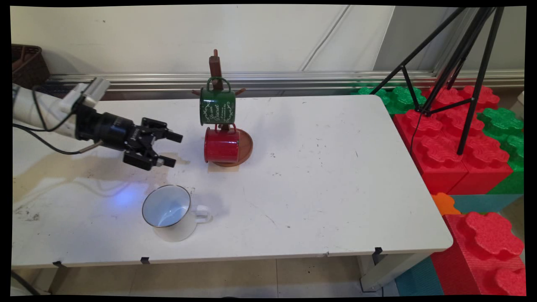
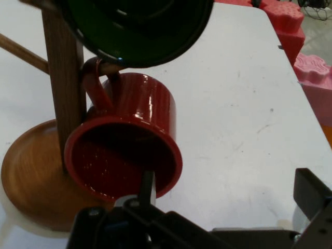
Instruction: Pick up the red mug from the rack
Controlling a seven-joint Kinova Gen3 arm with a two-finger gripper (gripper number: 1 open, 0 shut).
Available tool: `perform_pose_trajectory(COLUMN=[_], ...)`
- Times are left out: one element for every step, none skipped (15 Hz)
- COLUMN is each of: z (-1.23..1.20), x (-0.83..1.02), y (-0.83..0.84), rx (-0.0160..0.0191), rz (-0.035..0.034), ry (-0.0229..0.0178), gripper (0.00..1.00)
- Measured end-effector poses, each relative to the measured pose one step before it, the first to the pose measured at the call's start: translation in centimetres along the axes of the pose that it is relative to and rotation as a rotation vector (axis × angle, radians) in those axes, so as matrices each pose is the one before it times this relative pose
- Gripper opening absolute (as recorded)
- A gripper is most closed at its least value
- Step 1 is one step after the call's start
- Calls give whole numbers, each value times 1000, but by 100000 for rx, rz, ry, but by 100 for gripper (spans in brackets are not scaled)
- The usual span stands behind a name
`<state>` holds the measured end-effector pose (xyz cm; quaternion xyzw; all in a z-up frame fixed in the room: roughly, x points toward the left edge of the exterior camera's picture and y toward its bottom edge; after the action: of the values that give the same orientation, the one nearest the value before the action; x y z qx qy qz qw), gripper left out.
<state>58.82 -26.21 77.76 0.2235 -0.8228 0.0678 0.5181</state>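
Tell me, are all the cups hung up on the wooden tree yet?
Not all. The green mug and red mug already hang on the wooden stand. The open end effector holds nothing, beside the red mug. The white mug sits on the table.

In the hand view the green mug (image 2: 137,31) is cut off by the top edge, only its dark mouth showing. The wooden stand (image 2: 63,88) loses its top there too, and the claw (image 2: 228,207) hides the near part of its base and of the red mug's (image 2: 124,150) rim. In the main view the red mug covers the stand's lower post (image 1: 225,126).
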Motion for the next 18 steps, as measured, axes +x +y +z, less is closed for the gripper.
perform_pose_trajectory(z=[346,521,687,633,432,350,528,600,590,482,621,460,495,394,424,349,219,324], x=[-171,-239,-279,-229,-158,-111,-154,-169,-149,-106,-133,-108,-118,-103,-119,-95,-64,-85], y=[-142,-204,-236,-205,-134,-113,-158,-148,-127,-96,-87,-32,-41,-46,-87,-84,-75,-112], rx=[98,86,30,48,65,88,60,1,159,164,195,53,80,139,338,269,235,263], rz=[-268,-378,-428,-438,-424,-332,-495,-547,-536,-425,-548,-407,-450,-412,-542,-484,-323,-454], ry=[141,265,402,435,366,349,508,565,618,514,664,430,471,392,473,360,243,318], gripper=[100,100,100,100,100,100,100,100,100,100,100,100,100,100,100,100,100,100])
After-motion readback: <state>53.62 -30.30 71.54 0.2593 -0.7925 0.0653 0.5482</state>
